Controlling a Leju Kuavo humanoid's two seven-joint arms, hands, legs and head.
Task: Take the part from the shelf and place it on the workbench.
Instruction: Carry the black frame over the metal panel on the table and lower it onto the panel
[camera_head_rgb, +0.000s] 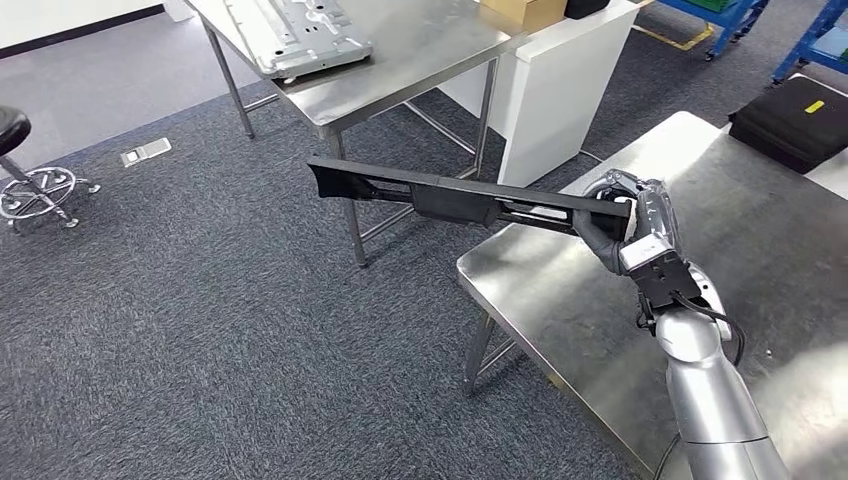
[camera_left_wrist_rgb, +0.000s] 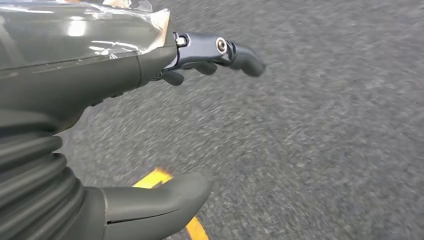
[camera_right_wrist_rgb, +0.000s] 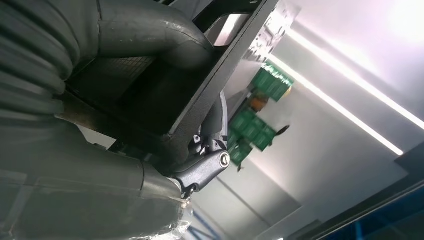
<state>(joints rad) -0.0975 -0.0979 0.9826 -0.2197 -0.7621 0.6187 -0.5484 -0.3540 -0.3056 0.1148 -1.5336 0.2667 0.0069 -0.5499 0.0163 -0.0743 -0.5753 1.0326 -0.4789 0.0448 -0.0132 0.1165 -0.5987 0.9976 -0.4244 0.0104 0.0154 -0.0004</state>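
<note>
The part is a long black plastic bar (camera_head_rgb: 460, 195), held level in the air. My right hand (camera_head_rgb: 625, 225) grips its right end above the near steel workbench (camera_head_rgb: 600, 320); the rest of the bar reaches left past the bench's edge, over the carpet. Close up in the right wrist view, my thumb and fingers (camera_right_wrist_rgb: 205, 165) wrap the black part (camera_right_wrist_rgb: 165, 95). My left hand (camera_left_wrist_rgb: 150, 125) hangs over the grey carpet with its fingers apart and nothing in it.
A second steel table (camera_head_rgb: 420, 50) at the back carries a grey metal panel (camera_head_rgb: 300, 35), beside a white cabinet (camera_head_rgb: 560, 90). A black case (camera_head_rgb: 795, 120) lies just beyond the bench's far edge. A stool (camera_head_rgb: 30, 180) stands at left. Blue racks (camera_head_rgb: 740, 15) stand behind.
</note>
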